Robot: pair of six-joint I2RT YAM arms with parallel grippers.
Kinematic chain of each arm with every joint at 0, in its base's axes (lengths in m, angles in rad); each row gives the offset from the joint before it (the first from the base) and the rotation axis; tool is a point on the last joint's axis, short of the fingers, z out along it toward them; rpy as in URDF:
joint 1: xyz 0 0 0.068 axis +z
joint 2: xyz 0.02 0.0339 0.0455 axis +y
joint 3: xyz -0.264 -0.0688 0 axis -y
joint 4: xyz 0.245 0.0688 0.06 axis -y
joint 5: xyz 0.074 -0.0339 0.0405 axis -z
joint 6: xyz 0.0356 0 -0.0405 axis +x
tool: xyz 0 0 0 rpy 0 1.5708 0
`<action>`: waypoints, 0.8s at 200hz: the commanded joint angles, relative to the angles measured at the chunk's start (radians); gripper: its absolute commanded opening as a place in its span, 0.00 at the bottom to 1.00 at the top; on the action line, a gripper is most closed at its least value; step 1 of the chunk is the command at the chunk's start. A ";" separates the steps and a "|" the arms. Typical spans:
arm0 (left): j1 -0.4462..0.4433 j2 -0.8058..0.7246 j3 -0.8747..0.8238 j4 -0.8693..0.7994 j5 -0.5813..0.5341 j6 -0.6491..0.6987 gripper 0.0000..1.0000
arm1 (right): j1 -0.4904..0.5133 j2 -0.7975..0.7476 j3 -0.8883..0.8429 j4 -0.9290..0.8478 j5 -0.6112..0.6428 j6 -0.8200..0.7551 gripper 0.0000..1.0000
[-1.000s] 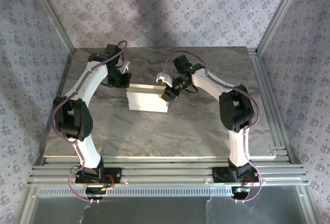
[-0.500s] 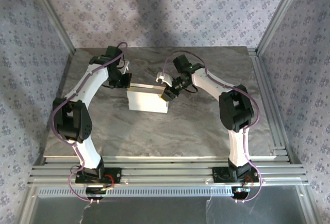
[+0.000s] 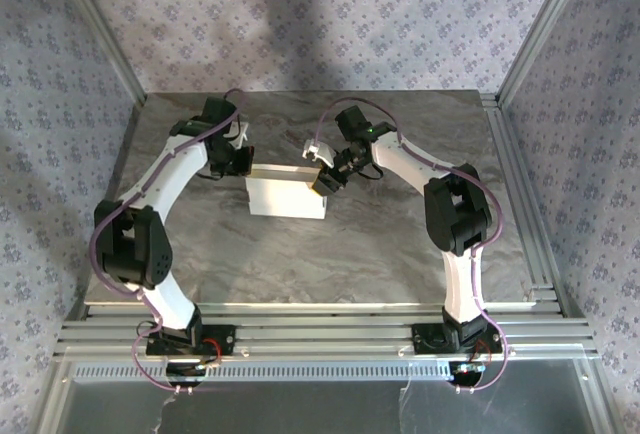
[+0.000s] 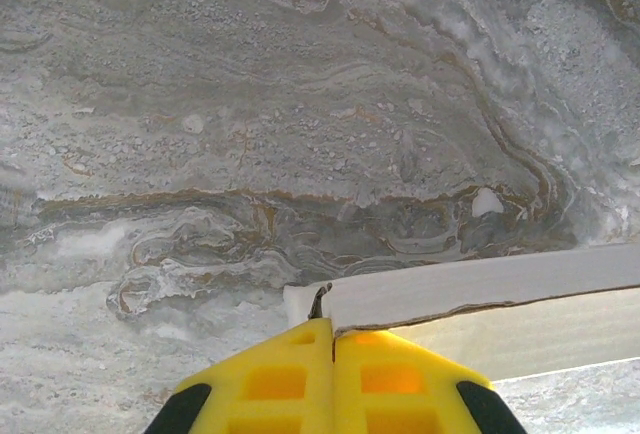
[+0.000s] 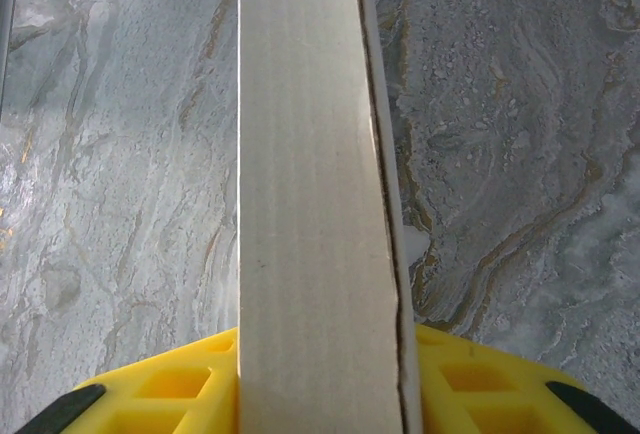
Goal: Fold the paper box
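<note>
Table [image 3: 300,254] — grey, marble-patterned. Box [image 3: 287,196] — white, rectangular, lying on table's far half between both arms. Right fingers [image 5: 470,379] straddle box's right end, gripping it. Left fingers [image 4: 300,379] closed together, tips at box's far-left corner.

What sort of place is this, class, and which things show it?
Probably a robot test booth, not a home or shop: a left arm and a right arm bolted to metal rails, a marble-patterned table with a paper box, and patterned cloth walls around it.
</note>
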 commanded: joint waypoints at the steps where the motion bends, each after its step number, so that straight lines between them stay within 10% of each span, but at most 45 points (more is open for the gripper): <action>1: -0.017 -0.041 -0.070 -0.011 -0.014 -0.011 0.00 | -0.005 0.019 0.036 -0.006 0.016 0.037 0.39; 94: -0.032 -0.170 -0.246 0.153 -0.016 -0.105 0.00 | 0.021 -0.005 0.011 0.017 0.054 0.043 0.32; 160: -0.031 -0.241 -0.291 0.208 0.060 -0.228 0.30 | 0.044 -0.053 -0.056 0.044 0.126 -0.017 0.31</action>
